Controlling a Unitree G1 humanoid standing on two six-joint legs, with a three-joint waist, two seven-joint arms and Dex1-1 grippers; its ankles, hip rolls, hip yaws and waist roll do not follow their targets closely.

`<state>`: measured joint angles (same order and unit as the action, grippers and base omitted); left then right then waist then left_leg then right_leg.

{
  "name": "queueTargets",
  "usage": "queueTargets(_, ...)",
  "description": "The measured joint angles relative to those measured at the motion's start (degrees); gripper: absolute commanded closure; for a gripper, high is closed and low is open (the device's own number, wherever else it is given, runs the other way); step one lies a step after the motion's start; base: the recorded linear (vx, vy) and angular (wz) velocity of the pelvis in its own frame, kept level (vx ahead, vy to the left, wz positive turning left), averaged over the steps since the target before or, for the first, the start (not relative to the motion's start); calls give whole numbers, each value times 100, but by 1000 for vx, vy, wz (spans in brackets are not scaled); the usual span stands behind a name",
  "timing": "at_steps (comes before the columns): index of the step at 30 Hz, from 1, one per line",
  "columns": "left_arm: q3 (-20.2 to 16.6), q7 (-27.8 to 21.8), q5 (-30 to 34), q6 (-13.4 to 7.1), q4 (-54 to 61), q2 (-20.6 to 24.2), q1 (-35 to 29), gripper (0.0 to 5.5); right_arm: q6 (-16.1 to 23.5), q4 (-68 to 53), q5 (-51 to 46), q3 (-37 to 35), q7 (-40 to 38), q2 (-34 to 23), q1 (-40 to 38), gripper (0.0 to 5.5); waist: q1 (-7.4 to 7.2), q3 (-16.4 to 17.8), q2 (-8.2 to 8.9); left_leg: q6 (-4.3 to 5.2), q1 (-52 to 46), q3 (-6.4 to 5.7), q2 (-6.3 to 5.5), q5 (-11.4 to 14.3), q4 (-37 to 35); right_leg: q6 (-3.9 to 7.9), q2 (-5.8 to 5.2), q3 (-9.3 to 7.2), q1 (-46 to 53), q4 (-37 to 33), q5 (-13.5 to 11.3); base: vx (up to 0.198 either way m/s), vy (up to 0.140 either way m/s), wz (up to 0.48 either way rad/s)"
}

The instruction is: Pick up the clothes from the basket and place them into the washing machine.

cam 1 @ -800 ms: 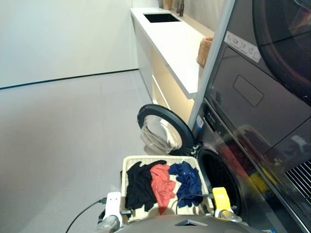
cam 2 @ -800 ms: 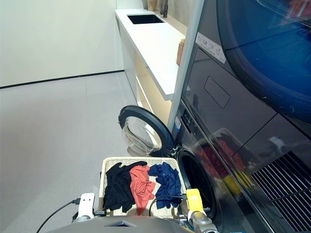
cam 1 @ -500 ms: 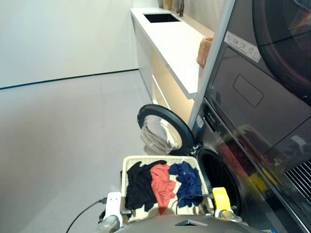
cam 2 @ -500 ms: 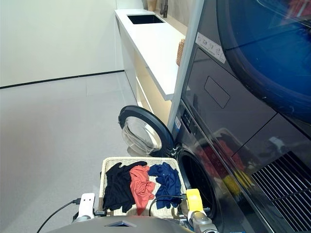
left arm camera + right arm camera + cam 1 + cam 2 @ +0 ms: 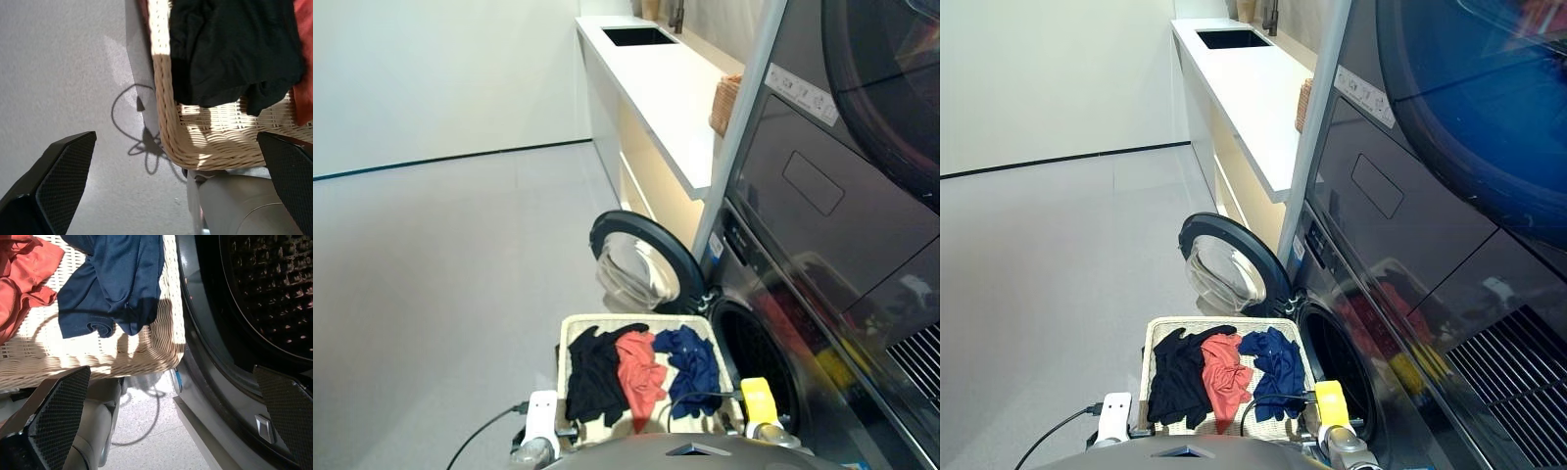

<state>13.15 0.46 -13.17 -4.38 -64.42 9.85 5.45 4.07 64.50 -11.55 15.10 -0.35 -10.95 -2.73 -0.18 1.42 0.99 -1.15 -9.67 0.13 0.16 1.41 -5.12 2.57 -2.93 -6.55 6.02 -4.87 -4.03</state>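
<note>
- While both arms hang low at the near end of the basket, the left claw [image 5: 161, 186] stands with its two black fingers wide apart and nothing between them, over the basket's near left corner and the grey floor [image 5: 63, 73] beside it.
- The right claw [image 5: 171, 421] is likewise spread and empty, above the gap between the basket's near right corner and the machine's drum mouth.
- Just ahead lies the shallow cream-white woven basket [image 5: 570, 328], raised above the floor beside the machine's open drum.
- Inside it, side by side: a crumpled black garment [image 5: 594, 375] on the left, a coral-red garment [image 5: 639, 375] in the middle, a navy blue garment [image 5: 692, 367] nearest the machine.
- The dark grey glossy front-loading washing machine [image 5: 756, 269] has its round glass door [image 5: 641, 262] swung open beyond the basket.
- To my eye no garment is lifted yet. The navy one suits the right claw: come down on its bunched fold, pinch deep, lift clear of the wicker rim, then swing it into the drum.
</note>
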Motion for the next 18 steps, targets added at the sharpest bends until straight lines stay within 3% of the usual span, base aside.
queueTargets(3, 39, 0, 164, 3, 9, 4, -51, 0, 1, -9, 0, 17, 52, -2, 2, 0, -2, -9, -1, 0, 13, 1, 0, 0, -1, 0, 0, 0, -14, 0, 0, 0, 0, 0)
queueTargets(11, 736, -2, 940, 9, 592, 323, -247, 0, 1, -358, 12, 474, 168, -147, 21, 0, -17, -3, -23, -2, 356, 3, -2, -51, 34, -42, 0, 2, -377, 6, -46, -29, 10, 4)
queueTargets(18, 1341, -11, 1725, -32, 1006, 771, -1056, 0, 8, -781, 242, 924, 331, -455, 558, 0, -147, 433, -156, 6, 844, 44, -22, -188, 38, -80, -11, 43, -883, 5, -219, -62, 23, -22)
